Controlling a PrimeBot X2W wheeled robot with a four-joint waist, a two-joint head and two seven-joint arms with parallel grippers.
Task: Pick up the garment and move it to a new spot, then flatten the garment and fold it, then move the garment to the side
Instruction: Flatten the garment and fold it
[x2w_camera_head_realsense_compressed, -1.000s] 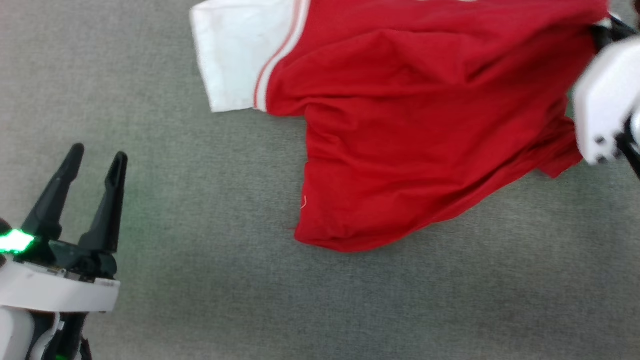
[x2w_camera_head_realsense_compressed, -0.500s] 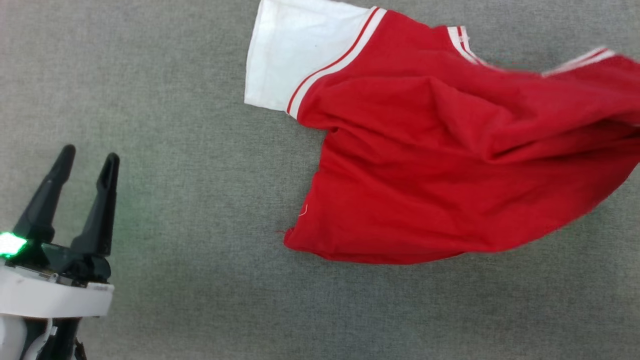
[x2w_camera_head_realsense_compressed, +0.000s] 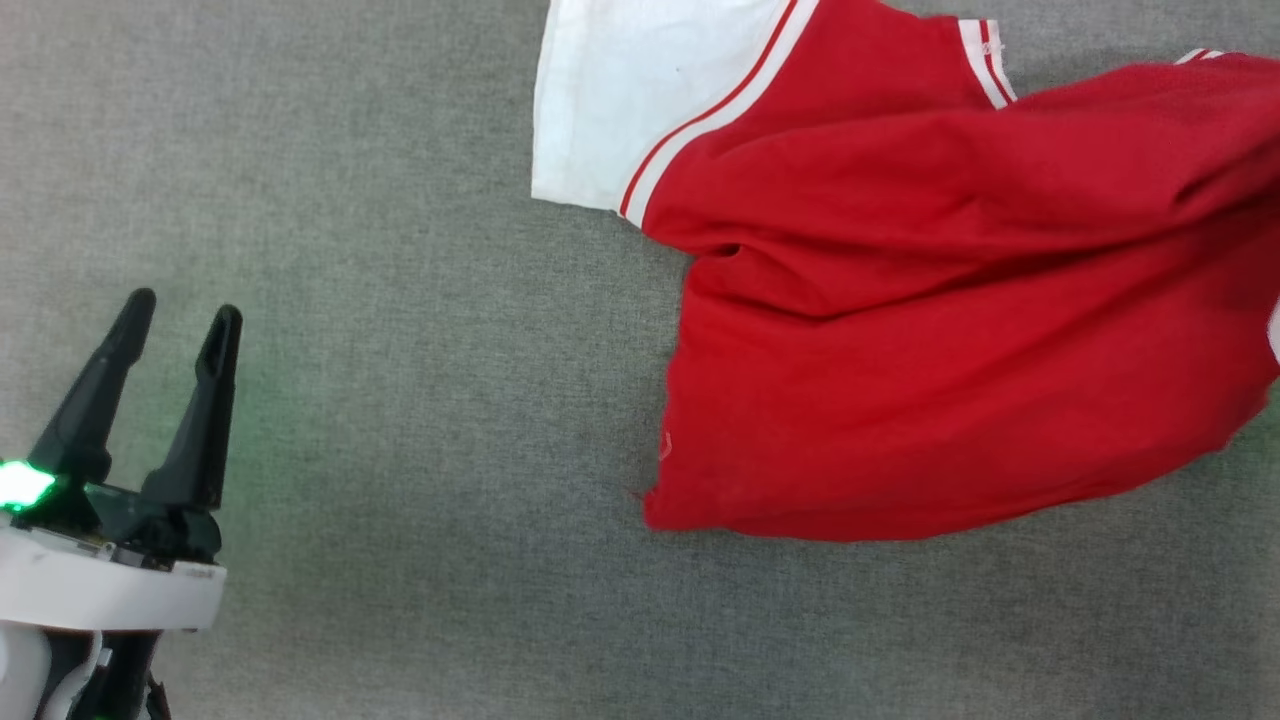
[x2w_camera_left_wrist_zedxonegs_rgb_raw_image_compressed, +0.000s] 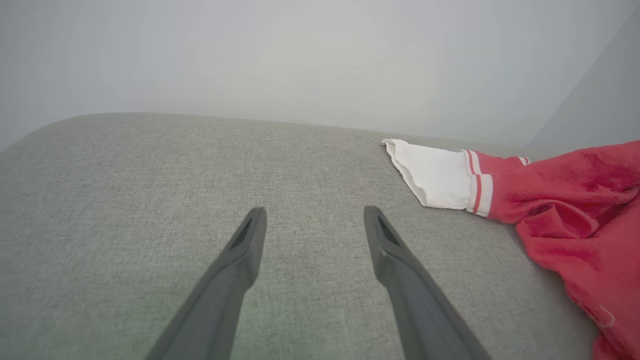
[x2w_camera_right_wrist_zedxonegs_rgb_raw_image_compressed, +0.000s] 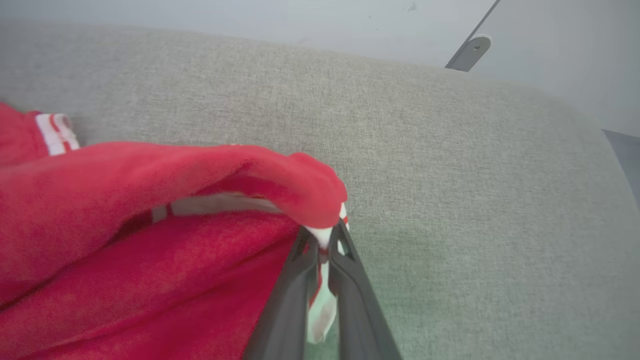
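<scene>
Left hand (x2w_camera_head_realsense_compressed: 184, 305): low at the near left, dark fingers spread wide apart, nothing between them, hovering over bare grey cloth.
Desk (x2w_camera_head_realsense_compressed: 400, 560): grey woven fabric top; its rounded far edge shows in both wrist views.
Garment (x2w_camera_head_realsense_compressed: 900, 330): red jersey, right of centre and well apart from the left hand. The near hem lies on the desk, and the body is rumpled in long folds running off toward the right edge.
Right hand (x2w_camera_right_wrist_zedxonegs_rgb_raw_image_compressed: 324, 239): fingers pressed together, clamped on a red-and-white striped edge of the garment, with red cloth arching up over the fingertips.
White sleeve (x2w_camera_head_realsense_compressed: 640, 100): farthest back, flat on the desk, striped where it meets the red.
</scene>
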